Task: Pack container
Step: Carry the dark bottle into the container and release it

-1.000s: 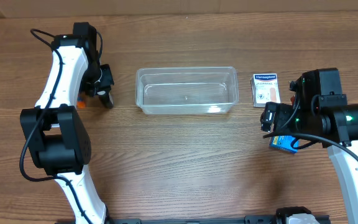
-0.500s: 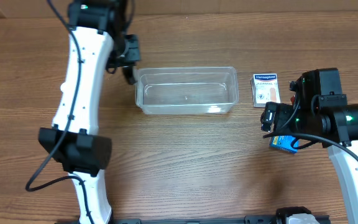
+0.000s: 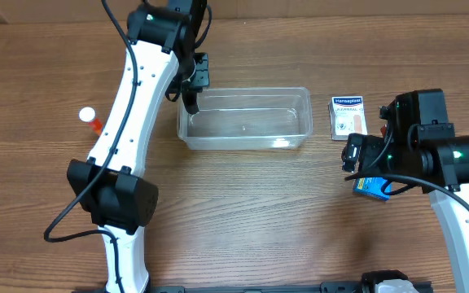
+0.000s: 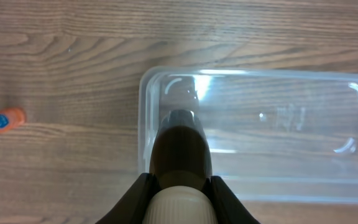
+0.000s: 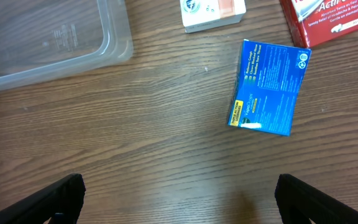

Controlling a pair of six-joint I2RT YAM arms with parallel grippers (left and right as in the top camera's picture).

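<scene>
Container [image 3: 245, 119] – clear tub, upright on table [image 3: 243, 216], centre-rear, long side running L–R.

L arm stretches across to tub's left end. L gripper [image 3: 192, 85] hangs over that end. In the wrist cam it is clamped on a brown bottle [image 4: 181, 146] w/ pale cap, fingers [image 4: 137, 198] pressed to either side of the cap end. Bottle's far end sits over the tub's left inner end, above the rim line. It doesn't touch the tub floor.

Orange vial [image 3: 90, 120] w/ white cap stands on the wood, well left of container.

R gripper [image 5: 191, 198] – fingers [image 5: 61, 196] wide apart, nothing between them, over bare wood. It sits to the right of the tub, well apart from it.

Blue box [image 5: 269, 87] lies flat just ahead of R gripper, a bit skewed. In the overhead cam it is partly hidden under the R arm.

Plaster box [image 3: 348, 115] is just right of container w/ a gap between.

Red box [image 5: 325, 18] is at the top-right edge of the R wrist cam, cropped, near the blue box but not touching.
</scene>
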